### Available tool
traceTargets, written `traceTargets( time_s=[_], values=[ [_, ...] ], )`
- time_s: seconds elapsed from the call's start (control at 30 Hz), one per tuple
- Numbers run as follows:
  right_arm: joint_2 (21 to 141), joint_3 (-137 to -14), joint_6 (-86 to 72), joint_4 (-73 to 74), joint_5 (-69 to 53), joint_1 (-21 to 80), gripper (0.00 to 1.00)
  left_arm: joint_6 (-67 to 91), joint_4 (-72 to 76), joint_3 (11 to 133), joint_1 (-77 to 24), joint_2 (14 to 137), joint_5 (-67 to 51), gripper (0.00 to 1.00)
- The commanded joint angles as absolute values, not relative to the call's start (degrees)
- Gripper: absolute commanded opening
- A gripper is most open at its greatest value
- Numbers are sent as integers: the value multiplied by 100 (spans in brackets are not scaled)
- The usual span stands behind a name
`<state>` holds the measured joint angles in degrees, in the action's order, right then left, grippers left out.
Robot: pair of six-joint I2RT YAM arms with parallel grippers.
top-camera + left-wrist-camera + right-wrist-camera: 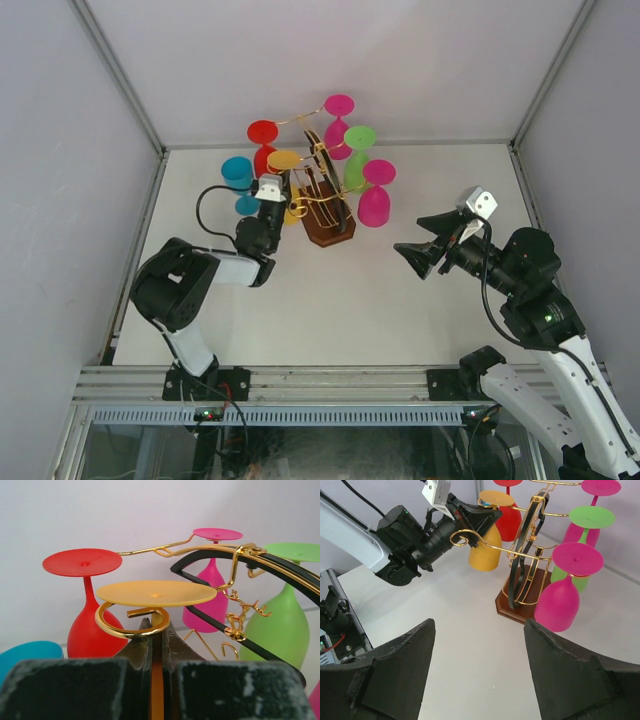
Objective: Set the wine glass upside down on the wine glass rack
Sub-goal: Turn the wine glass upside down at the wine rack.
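Note:
The wine glass is yellow and hangs upside down, its foot [155, 592] resting flat on a gold scroll ring [107, 626] of the wine glass rack [330, 228]. My left gripper [156, 630] is shut on the glass's stem just under that ring. The right wrist view shows the yellow bowl [485, 547] hanging below the left gripper [475, 515]. From above, the yellow foot [284, 160] sits at the rack's left side, with the left gripper [272, 190] against it. My right gripper [415, 255] stands open and empty over the table, to the right of the rack's wooden base [512, 602].
Other glasses hang upside down on the rack: red [262, 132] at the left, pink [339, 105] at the back, green [359, 138] and another pink [376, 195] at the right. White walls enclose the table on three sides.

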<state>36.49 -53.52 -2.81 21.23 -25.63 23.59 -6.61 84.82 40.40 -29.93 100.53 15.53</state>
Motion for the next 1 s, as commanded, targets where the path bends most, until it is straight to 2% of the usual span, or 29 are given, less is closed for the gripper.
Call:
traceTargets(
  time_s=[0.0,0.43,0.97],
  values=[
    [3650,-5353,-264,1938,-2577,2334,71,-884,8710,4330,-2826,10141,1996,0],
    [3678,-5357,-270,1914,-2600,2342,71,-1185,8717,4328,-2594,10099,2484,0],
    [3703,-5353,-263,1895,-2578,2354,71,-1205,8710,4122,-2443,9868,2507,0]
  ],
)
